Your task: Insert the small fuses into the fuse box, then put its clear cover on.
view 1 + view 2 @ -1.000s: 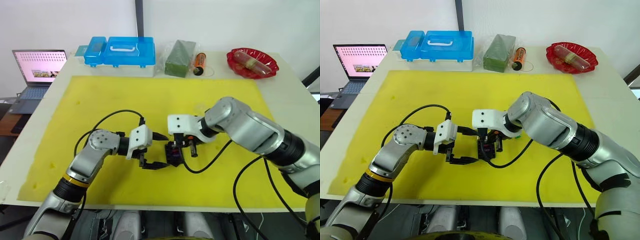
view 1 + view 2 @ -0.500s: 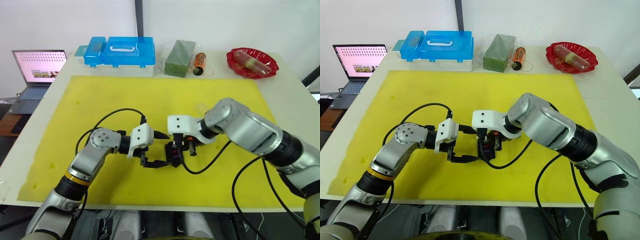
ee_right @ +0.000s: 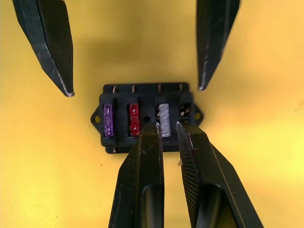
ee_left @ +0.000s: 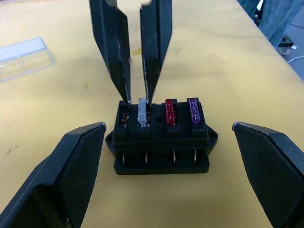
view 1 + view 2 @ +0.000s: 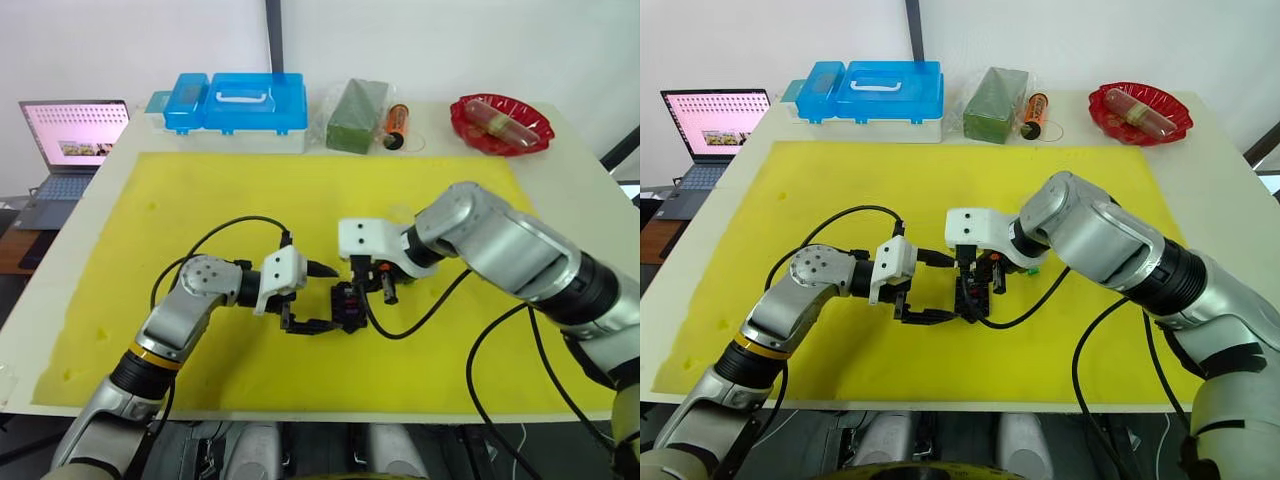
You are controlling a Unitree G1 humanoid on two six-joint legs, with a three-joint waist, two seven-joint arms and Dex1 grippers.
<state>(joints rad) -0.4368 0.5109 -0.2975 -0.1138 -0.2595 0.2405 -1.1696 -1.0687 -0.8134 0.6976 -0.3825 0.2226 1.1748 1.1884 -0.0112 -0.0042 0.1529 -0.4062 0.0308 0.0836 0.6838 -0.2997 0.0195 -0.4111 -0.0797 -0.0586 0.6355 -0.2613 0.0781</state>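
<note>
Unlabelled fuse box [image 4: 161, 142], three fuses [image 4: 167, 113]

Fuse box [image 4: 161, 142]: 1. Fuses seated: 3 (clear [image 4: 142, 111], red [image 4: 170, 109], purple [image 4: 194, 108]). Clear cover [image 4: 21, 58]: 1. Empty slot: 1.

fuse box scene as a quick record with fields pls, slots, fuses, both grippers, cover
fuse box: black block on the yellow mat, four slots in a row
fuses seated: clear fuse, red fuse, purple fuse
empty slot: end slot beside the clear fuse
left gripper: open, one finger on each side of the box, not touching
right gripper: fingers slightly apart, tips at the clear fuse
clear cover: off, lying on the mat
</note>
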